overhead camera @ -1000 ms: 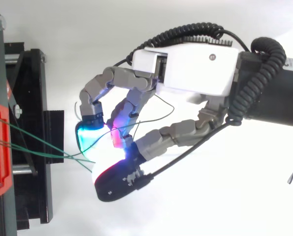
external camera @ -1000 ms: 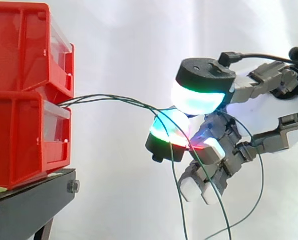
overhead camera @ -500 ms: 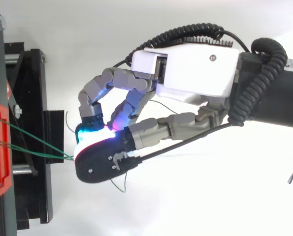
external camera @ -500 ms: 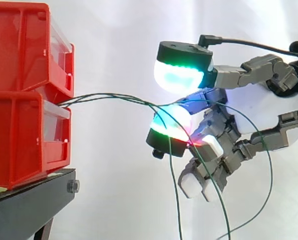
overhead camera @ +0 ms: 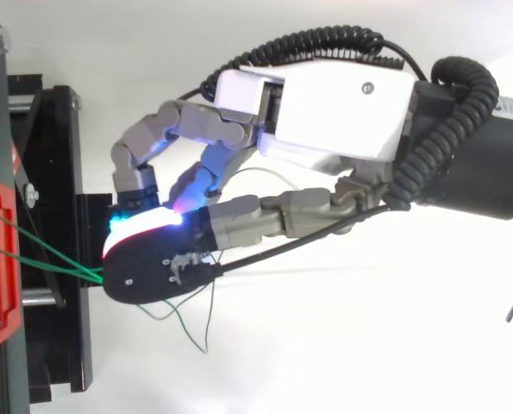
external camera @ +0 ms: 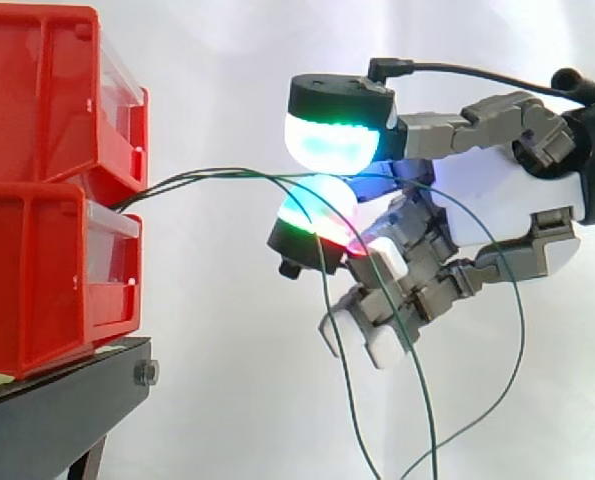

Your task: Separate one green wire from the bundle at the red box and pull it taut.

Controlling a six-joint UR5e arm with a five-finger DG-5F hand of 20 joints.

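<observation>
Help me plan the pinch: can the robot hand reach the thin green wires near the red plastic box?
Probably yes. The thin green wires run through open air from the red plastic box to the robot hand, with nothing in between.

two red bins (external camera: 39, 110) at the frame's left, one black stand (external camera: 57, 412), one hand (external camera: 507, 205), at least two green wires (external camera: 217, 173).

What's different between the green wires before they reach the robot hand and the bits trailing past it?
The stretch of green wires from the red box to the robot hand runs almost level, strands close together. The trailing ends hang down in loose, spread-out loops. Both are the same thin green wires.
</observation>
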